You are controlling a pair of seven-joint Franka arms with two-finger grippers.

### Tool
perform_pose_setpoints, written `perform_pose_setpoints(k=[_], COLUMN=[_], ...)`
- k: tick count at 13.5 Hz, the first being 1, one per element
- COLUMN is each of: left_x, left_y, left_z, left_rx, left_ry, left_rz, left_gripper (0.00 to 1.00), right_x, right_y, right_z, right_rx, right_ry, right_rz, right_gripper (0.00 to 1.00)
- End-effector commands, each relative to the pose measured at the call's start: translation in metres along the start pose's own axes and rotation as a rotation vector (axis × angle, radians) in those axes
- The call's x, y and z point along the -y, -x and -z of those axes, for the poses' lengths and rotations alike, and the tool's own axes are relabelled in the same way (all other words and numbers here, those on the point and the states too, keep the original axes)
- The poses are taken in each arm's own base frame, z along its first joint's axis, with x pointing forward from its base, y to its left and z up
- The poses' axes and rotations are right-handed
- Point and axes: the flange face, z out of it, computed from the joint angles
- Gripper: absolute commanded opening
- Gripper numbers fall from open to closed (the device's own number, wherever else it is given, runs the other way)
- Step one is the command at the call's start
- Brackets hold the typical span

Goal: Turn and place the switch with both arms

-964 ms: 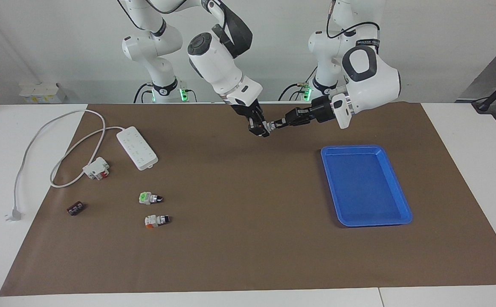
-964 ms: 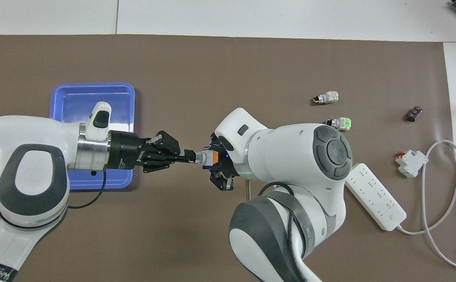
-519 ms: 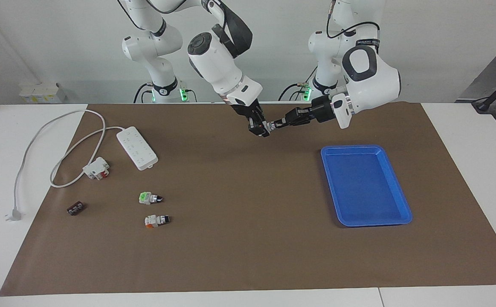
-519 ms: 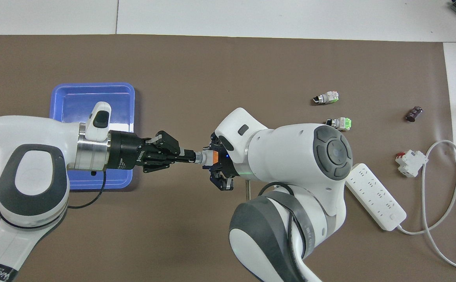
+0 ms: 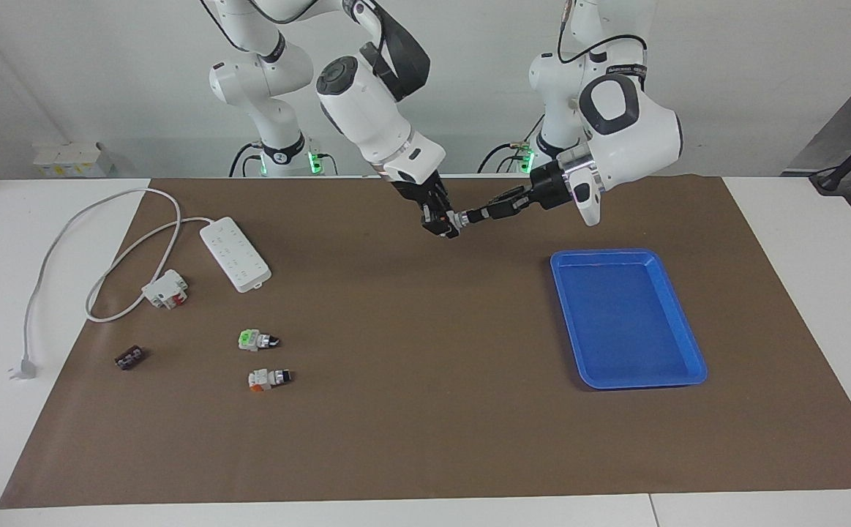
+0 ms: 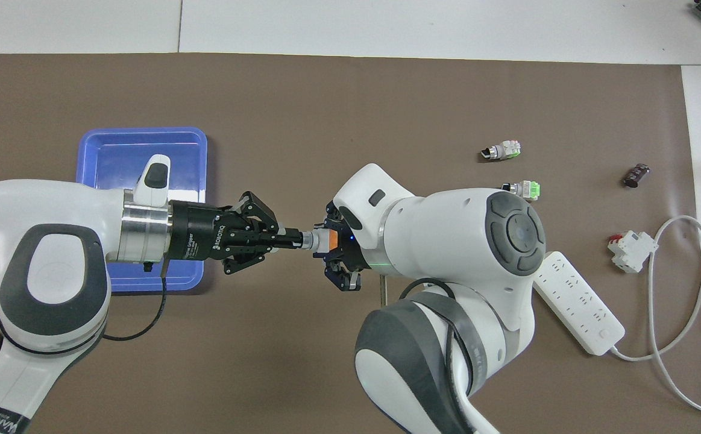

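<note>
The switch [image 6: 320, 240], with orange block and silver collar, is held in the air between both grippers: its block is pinched by the right gripper [image 6: 331, 241], its black knob by the left gripper [image 6: 293, 239], marked "ROBOTIQ", beside a blue tray [image 6: 94, 158].

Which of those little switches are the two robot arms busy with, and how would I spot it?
Start at the blue tray, then look up over the brown mat to where the two arms meet. The switch hangs there in mid-air, gripped from both ends. Its block shows orange from above, and unlike the two similar switches it is off the mat.
</note>
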Motion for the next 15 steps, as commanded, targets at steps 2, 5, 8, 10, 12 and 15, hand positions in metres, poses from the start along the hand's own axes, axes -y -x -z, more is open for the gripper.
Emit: perform_pose_setpoints(k=[2,5,8,10,12,15], left_x=[-0.0101,-0.0145,-0.0167,-0.0166,-0.0164,-0.0172], left_y=[0.0047,0.0005,0.0026,0.0027,-0.0003,-0.0022], left_z=[-0.0004,0.0047,0.0005,-0.001,0.0006,0.0024], left_rx=[-0.074,-0.116,-0.134,-0.127,-0.135,-0.136], left_ry=[0.103,0.171,0.219,0.224,0.248,0.272], left_rz=[0.263,0.445,0.597,0.681,0.78,0.856], left_gripper=[0.0,0.0,0.0,0.0,0.0,0.0], right_x=[0.021,0.0212,0.0224,0.025,0.0257,0.0259], right_y=[-0.0142,-0.0151,-0.015,-0.0171,-0.0164,-0.0159], right_z=[-0.0056,-0.0037,-0.0044,-0.0063,-0.0066,-0.0072], right_rx=[-0.006,-0.009,-0.007,-0.006,-0.005,-0.004], right_ry=[-0.035,-0.032,-0.033,-0.037,-0.038,-0.039], right_rz=[0.002,-0.001,0.001,0.006,0.005,0.005], right_gripper=[0.0,0.0,0.0,0.0,0.0,0.0])
